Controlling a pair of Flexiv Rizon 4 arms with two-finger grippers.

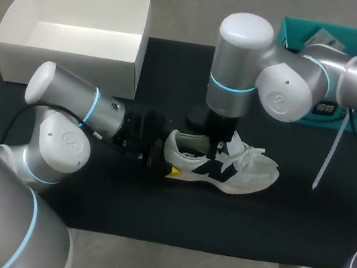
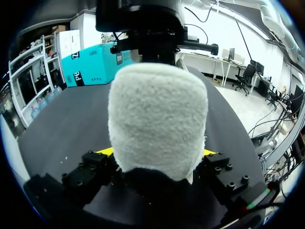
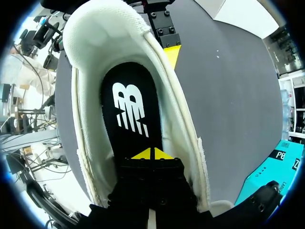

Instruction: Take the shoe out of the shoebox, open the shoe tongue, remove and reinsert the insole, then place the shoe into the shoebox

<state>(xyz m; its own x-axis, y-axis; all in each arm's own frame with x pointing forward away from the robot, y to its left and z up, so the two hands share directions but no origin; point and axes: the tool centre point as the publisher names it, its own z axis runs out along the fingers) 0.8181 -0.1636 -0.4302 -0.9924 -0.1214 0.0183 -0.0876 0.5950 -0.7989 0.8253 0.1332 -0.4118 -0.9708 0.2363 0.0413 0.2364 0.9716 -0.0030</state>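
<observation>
A white sneaker (image 1: 247, 172) with dark side panels lies on the black mat, toe toward the right. My left gripper (image 1: 164, 159) holds its heel from the left. In the left wrist view the fuzzy white heel (image 2: 157, 114) fills the gap between the fingers, and a yellow tip (image 2: 104, 151) touches it on each side. My right gripper (image 1: 215, 150) comes down from above into the shoe's mouth. In the right wrist view its fingers are shut, with the yellow tips (image 3: 152, 153) together on the black insole (image 3: 131, 109), which lies flat in the shoe. The white shoebox (image 1: 67, 65) stands open at the back left.
A teal box (image 1: 296, 32) sits at the back right behind my right arm. A white strip (image 1: 329, 158) hangs beside it. The black mat (image 1: 152, 211) has bare room in front of the shoe.
</observation>
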